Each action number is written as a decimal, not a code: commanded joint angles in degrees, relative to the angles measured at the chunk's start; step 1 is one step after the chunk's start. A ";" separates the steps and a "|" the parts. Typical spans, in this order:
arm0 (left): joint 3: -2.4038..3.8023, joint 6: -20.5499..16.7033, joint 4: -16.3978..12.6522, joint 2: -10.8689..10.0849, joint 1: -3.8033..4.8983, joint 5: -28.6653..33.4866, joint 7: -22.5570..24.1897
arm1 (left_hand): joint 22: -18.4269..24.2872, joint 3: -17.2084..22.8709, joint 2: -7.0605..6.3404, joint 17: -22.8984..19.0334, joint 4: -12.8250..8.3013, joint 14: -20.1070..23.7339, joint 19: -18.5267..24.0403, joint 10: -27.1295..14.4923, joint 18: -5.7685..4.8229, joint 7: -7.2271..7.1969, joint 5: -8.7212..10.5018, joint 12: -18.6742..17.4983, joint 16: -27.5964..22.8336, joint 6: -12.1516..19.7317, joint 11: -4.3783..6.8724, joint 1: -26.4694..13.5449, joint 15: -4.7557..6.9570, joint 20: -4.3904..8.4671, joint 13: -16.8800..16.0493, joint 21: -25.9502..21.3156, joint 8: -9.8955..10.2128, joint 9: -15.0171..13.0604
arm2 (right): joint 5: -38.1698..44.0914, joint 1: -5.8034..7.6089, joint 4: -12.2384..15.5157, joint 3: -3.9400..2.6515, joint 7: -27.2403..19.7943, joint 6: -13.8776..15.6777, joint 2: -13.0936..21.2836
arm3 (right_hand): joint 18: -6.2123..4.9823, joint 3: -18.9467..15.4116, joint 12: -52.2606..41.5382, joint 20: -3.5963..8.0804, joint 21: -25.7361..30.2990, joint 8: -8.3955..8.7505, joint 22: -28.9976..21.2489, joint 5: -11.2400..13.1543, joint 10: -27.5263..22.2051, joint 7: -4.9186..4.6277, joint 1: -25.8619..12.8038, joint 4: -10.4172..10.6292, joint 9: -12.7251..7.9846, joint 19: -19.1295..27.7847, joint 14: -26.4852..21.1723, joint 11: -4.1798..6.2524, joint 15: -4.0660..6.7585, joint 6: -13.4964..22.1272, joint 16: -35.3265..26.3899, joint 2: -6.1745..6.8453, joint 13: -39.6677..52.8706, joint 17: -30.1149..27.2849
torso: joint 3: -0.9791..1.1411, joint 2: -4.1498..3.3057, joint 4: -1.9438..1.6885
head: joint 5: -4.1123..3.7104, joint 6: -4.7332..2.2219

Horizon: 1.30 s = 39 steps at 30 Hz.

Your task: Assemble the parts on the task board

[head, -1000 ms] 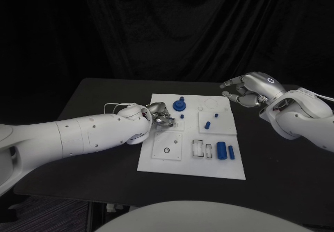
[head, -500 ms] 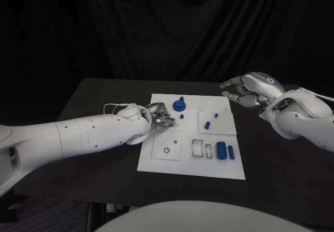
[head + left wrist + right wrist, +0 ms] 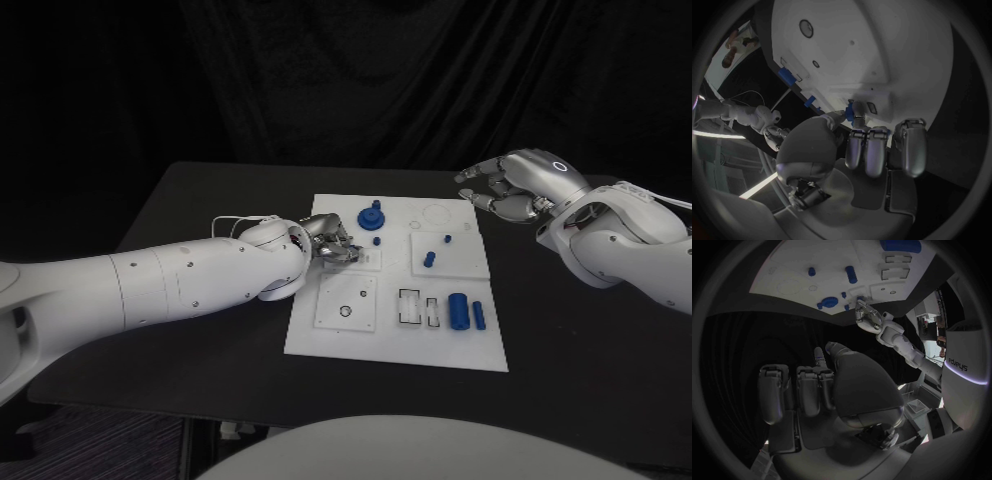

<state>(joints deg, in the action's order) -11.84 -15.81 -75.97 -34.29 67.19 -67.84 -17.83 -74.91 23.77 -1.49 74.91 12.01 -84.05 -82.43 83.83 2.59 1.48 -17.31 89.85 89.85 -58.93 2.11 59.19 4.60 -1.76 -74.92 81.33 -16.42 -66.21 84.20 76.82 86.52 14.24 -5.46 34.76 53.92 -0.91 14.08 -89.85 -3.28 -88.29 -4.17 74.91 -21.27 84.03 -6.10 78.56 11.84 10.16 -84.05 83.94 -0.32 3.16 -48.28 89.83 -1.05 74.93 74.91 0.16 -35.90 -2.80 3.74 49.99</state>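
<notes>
Assembly looks partly done: several parts [image 3: 459, 311] lie loose on the board [image 3: 402, 352]; left hand [image 3: 330, 240] at its left edge pinches a small blue part [image 3: 858, 107]. Right hand [image 3: 515, 183] hovers far right, fingers curled, holding nothing.

One task board [image 3: 389, 345], two hands [image 3: 332, 240] [image 3: 508, 185]
</notes>
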 commanded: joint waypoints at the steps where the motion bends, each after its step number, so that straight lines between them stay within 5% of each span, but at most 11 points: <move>1: -0.33 2.28 -0.03 -0.04 -0.58 0.06 -0.03 | -7.52 -1.69 -0.15 15.09 1.17 -5.95 0.34 6.17 0.35 0.21 1.95 0.15 0.15 -0.28 -0.03 -1.33 0.04 -0.08 -15.08 -0.45 0.56 0.25 | 0.09 -0.07 0.03 -0.04 1.06 -0.10 0.08 | 0.31 0.35 -0.15 -0.27 0.35 0.20 14.31 -0.20 5.97 -0.25 0.52 0.08 -0.05 -4.72 6.06 -0.46 -0.34 -0.27 0.17 -0.03 15.07 15.09 | 0.01 -0.01 -0.01 | -0.01 0.01; 15: -0.33 2.21 0.11 -0.13 -0.65 0.06 -0.10 | -7.59 -7.51 0.37 15.09 4.68 -5.95 0.49 6.17 0.42 0.41 5.33 0.15 0.15 -0.93 -0.24 -4.41 -0.13 -0.26 -15.08 -0.91 1.50 0.69 | 0.09 -0.07 -0.02 -0.04 1.10 -0.22 0.07 | 0.33 0.47 -0.15 -0.27 0.30 0.18 14.33 -0.39 5.97 -0.26 0.58 -0.08 -0.08 -4.75 6.06 -0.47 -0.35 -0.34 0.17 0.08 15.07 15.09 | 0.00 -0.06 0.06 | 0.14 0.01; 26: -0.33 2.26 0.24 -0.13 -0.67 0.06 -0.17 | -7.63 -12.59 2.18 15.09 4.73 -5.95 0.65 6.17 0.51 0.47 7.38 0.15 0.15 -1.21 -0.33 -8.35 -0.22 -0.35 -15.08 -1.38 2.19 0.82 | 0.09 -0.07 -0.03 -0.04 1.24 -0.31 0.06 | 0.32 0.58 -0.15 -0.27 0.32 0.15 14.32 -0.56 5.97 -0.25 0.63 -0.21 -0.09 -4.74 6.06 -0.47 -0.35 -0.42 0.17 0.16 15.07 15.09 | 0.01 -0.03 0.04 | 0.15 0.01; 39: -0.33 2.64 0.51 -0.02 -0.71 0.06 -0.03 | -7.63 -13.27 2.85 15.09 4.61 -5.95 0.69 6.17 0.53 0.45 6.81 0.15 0.15 -1.29 -0.32 -8.32 -0.22 -0.36 -15.08 -1.51 2.29 0.79 | 0.08 -0.07 -0.03 -0.04 1.35 -0.32 0.06 | 0.31 0.64 -0.15 -0.27 0.35 0.14 14.31 -0.65 5.97 -0.24 0.66 -0.27 -0.10 -4.72 6.06 -0.46 -0.35 -0.46 0.17 0.19 15.07 15.09 | 0.02 -0.04 0.06 | 0.10 0.01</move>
<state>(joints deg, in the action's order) -11.83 -15.47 -75.65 -34.39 67.07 -67.86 -17.62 -74.91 10.77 1.10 74.91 16.52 -84.05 -82.02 83.83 2.59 1.52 -10.29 89.85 89.85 -60.11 2.11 51.08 4.60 -2.17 -74.92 80.07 -14.40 -65.77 84.19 76.82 86.48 14.24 -5.21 34.52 53.93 -0.91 14.47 -89.85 -3.28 -88.29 -4.17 74.90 -21.52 84.03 -6.26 78.86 11.45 10.13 -84.05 83.94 -0.31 3.16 -48.44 89.84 -0.75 74.92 74.91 0.16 -35.93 -2.75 3.82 49.99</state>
